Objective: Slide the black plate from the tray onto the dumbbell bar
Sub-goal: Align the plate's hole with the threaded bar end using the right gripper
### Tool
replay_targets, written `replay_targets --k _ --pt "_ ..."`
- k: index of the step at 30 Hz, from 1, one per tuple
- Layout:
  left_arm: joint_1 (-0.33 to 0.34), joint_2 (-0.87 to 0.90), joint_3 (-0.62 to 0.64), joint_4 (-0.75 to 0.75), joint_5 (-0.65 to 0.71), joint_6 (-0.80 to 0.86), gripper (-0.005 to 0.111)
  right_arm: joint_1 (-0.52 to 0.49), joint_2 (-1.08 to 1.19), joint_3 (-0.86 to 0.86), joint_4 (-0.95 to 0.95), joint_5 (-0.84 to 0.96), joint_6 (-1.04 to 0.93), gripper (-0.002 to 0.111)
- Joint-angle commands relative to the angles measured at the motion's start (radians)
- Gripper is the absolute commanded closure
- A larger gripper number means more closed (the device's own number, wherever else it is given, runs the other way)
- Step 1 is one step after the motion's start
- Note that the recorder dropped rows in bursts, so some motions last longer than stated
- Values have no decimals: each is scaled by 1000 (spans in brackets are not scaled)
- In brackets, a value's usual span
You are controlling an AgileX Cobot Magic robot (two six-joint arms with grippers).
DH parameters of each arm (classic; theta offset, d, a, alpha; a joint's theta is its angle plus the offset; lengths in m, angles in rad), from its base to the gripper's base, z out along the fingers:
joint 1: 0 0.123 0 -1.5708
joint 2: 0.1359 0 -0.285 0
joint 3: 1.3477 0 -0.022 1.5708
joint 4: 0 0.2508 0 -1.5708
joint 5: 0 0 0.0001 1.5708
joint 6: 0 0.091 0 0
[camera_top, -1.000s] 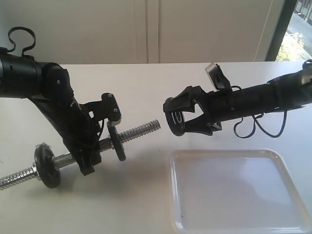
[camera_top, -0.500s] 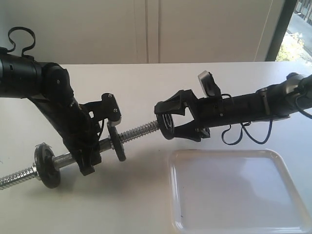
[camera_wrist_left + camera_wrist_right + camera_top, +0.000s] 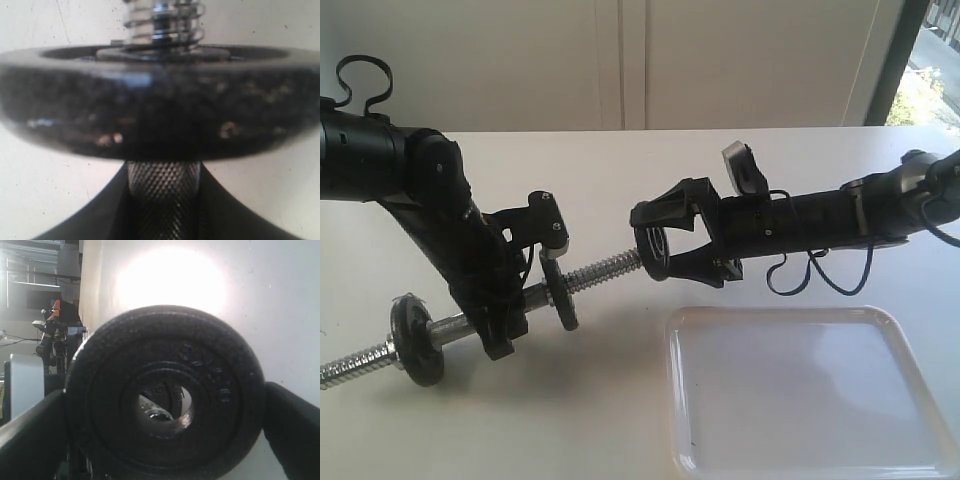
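Exterior view: the left hand [image 3: 503, 318] is clamped on the middle of the tilted dumbbell bar [image 3: 605, 270]. The right hand [image 3: 656, 243] grips the black plate [image 3: 653, 252] on edge at the bar's raised threaded tip. The tray [image 3: 800, 400] lies on the counter [image 3: 620, 170] off that end.

Left wrist view: dark fingers [image 3: 75, 225] flank the bar's knurled part, just beside a fitted disc [image 3: 160, 110].

Right wrist view: the bar's tip shows through the plate's centre hole, perhaps just entering it.

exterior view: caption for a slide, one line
Right pincer holds the black plate at the threaded end of the dumbbell bar, which the left pincer grips.
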Motion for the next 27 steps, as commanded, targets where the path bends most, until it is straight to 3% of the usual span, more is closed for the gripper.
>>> replay_targets --k 1,27 --pt "-6 -56 -19 -42 -18 -1 107 28 -16 -10 49 64 -15 108" --pt "-6 -56 -19 -42 -29 -30 107 -27 -16 -10 72 64 -13 108"
